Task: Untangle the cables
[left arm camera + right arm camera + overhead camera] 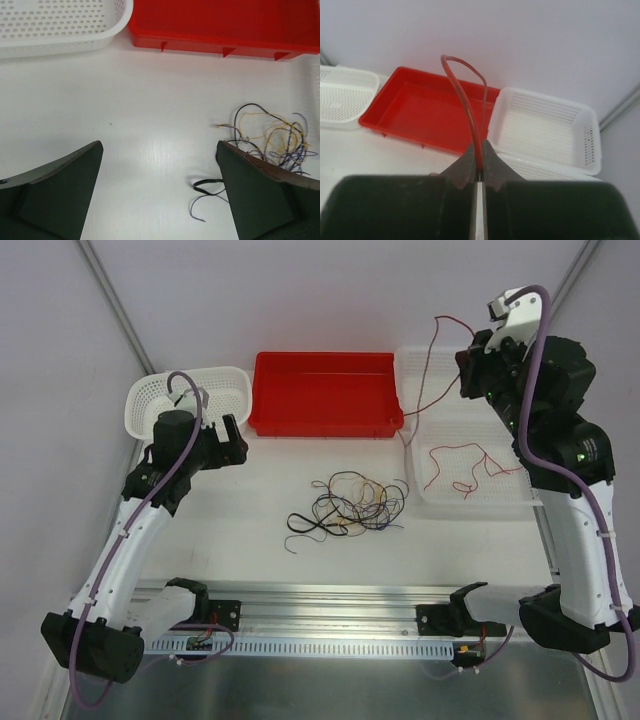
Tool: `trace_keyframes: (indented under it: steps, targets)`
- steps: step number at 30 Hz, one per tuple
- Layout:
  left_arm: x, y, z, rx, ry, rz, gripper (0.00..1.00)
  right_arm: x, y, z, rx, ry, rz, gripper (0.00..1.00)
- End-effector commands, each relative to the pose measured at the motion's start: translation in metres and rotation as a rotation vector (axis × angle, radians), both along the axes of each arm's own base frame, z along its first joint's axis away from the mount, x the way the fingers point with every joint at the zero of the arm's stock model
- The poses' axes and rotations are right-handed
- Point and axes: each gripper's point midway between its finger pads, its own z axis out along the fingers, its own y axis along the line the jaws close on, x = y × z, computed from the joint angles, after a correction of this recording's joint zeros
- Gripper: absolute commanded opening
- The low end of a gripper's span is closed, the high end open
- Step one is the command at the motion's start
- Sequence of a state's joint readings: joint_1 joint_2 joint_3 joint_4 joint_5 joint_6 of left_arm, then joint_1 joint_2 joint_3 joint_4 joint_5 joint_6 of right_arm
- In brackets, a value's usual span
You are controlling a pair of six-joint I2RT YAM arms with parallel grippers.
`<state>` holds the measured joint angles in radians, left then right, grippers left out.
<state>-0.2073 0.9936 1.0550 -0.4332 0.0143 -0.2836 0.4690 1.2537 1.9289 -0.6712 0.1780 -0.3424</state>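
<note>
The cables point(355, 505) lie as a tangle of black, dark purple-blue and yellow-tan wires on the white table, below the red tray. In the left wrist view the tangle point(275, 135) sits just beyond the right finger, and a black loop point(207, 184) lies beside that finger. My left gripper point(238, 438) point(160, 147) is open and empty, left of the tangle. Held high at the back right, my right gripper point(466, 368) point(479, 150) is shut on a red cable point(465, 95) that arches up and trails down point(420, 405). Another red cable point(470, 465) lies in the right white basket.
A red tray point(325, 425) point(225, 25) point(420, 115) stands at the back middle. A white basket point(140, 400) point(60, 30) is at the back left. Two white baskets stand at the right, one far point(410, 360) point(545, 130) and one nearer point(480, 498).
</note>
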Motion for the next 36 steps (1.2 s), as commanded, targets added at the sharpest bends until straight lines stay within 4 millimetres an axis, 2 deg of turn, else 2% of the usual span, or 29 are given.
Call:
trace_keyframes:
  steps: [1, 4, 7, 10, 11, 13, 17, 18, 20, 21, 22, 24, 25, 26, 28, 29, 31, 32, 33, 36]
  targets:
    - [0.003, 0.02, -0.024, 0.113, 0.044, 0.045, 0.99, -0.008, -0.037, 0.045, 0.013, -0.128, -0.102, 0.01]
    - [0.003, 0.024, -0.049, 0.14, 0.108, 0.055, 0.99, -0.002, -0.063, 0.054, -0.002, -0.154, -0.192, 0.01]
    - [0.002, 0.026, -0.056, 0.15, 0.13, 0.053, 0.99, 0.008, -0.089, 0.049, -0.016, -0.148, -0.287, 0.01]
    - [0.002, 0.027, -0.06, 0.155, 0.138, 0.058, 0.99, 0.022, -0.109, 0.034, -0.017, -0.127, -0.354, 0.01]
    - [0.002, 0.027, -0.061, 0.159, 0.141, 0.059, 0.99, 0.032, -0.111, 0.013, -0.016, -0.084, -0.365, 0.01]
    - [0.002, 0.029, -0.064, 0.163, 0.148, 0.064, 0.99, 0.038, -0.125, 0.007, 0.012, -0.102, -0.399, 0.01]
    - [0.002, 0.029, -0.068, 0.171, 0.159, 0.065, 0.99, 0.059, -0.141, -0.038, 0.065, -0.037, -0.441, 0.01]
    - [0.002, 0.03, -0.069, 0.176, 0.162, 0.068, 0.99, 0.066, -0.145, -0.06, 0.084, -0.001, -0.451, 0.01]
    - [0.002, 0.033, -0.07, 0.188, 0.165, 0.075, 0.99, 0.069, -0.143, -0.079, 0.103, 0.02, -0.446, 0.01]
    - [0.003, 0.033, -0.072, 0.19, 0.168, 0.078, 0.99, 0.071, -0.154, -0.087, 0.121, 0.019, -0.477, 0.01]
    - [0.002, 0.034, -0.072, 0.192, 0.169, 0.08, 0.99, 0.072, -0.156, -0.112, 0.148, 0.063, -0.488, 0.01]
    - [0.002, 0.035, -0.073, 0.197, 0.171, 0.084, 0.99, 0.073, -0.164, -0.134, 0.19, 0.099, -0.509, 0.01]
    - [0.003, 0.035, -0.074, 0.199, 0.173, 0.085, 0.99, 0.073, -0.167, -0.16, 0.225, 0.15, -0.529, 0.01]
    - [0.002, 0.035, -0.074, 0.2, 0.176, 0.083, 0.99, 0.072, -0.171, -0.171, 0.248, 0.17, -0.546, 0.01]
    - [0.003, 0.035, -0.076, 0.201, 0.18, 0.083, 0.99, 0.067, -0.192, -0.195, 0.301, 0.212, -0.622, 0.01]
    - [0.002, 0.035, -0.076, 0.202, 0.182, 0.084, 0.99, 0.06, -0.208, -0.214, 0.367, 0.247, -0.684, 0.01]
    - [0.002, 0.035, -0.077, 0.203, 0.184, 0.083, 0.99, 0.051, -0.222, -0.234, 0.446, 0.279, -0.747, 0.01]
    - [0.003, 0.035, -0.077, 0.203, 0.185, 0.083, 0.99, 0.046, -0.228, -0.253, 0.513, 0.311, -0.785, 0.01]
    - [0.003, 0.035, -0.077, 0.203, 0.185, 0.083, 0.99, 0.042, -0.239, -0.26, 0.556, 0.318, -0.809, 0.01]
    - [0.003, 0.037, -0.077, 0.206, 0.183, 0.09, 0.99, 0.04, -0.252, -0.29, 0.662, 0.404, -0.861, 0.01]
